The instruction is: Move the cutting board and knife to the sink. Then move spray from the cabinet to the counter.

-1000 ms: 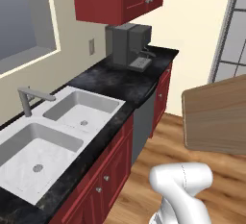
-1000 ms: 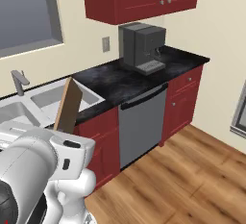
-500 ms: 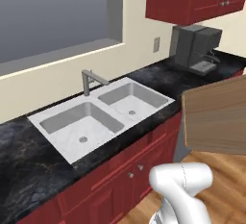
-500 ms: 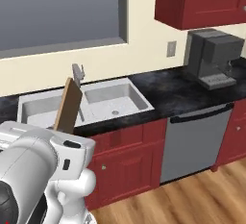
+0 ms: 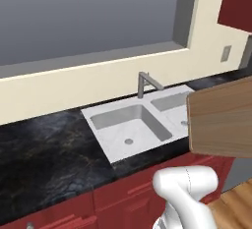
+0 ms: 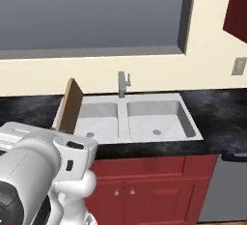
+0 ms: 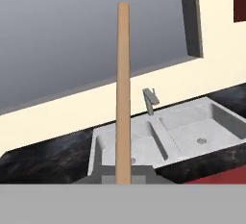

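A big grey window with a cream frame fills the wall above the worktop. Under it runs the long black stone counter with faint golden-brown lines in it. It goes from 9 o'clock to 3 o'clock across the right base view.

Set into the counter is a white sink with two square bowls side by side. Each bowl has a small round drain in its floor. In the left base view the sink sits near the middle, a little toward 3 o'clock. A small grey metal tap stands at the back of the sink, at 12 o'clock from the wall between the two bowls.

Below the counter are dark red wooden cupboard doors with small knobs. A corner of the dark red wall cabinet shows at 2 o'clock in the right base view.

The flat light-tan wooden cutting board is up in the air, in front of the sink and not touching it. In the left base view its wide face shows at 3 o'clock. In the hand view it is seen edge-on, a thin upright strip in the middle.

The gripper is pinched tight on the bottom edge of the board, with the board standing up from between its jaws.

A small grey wall socket sits at 2 o'clock.
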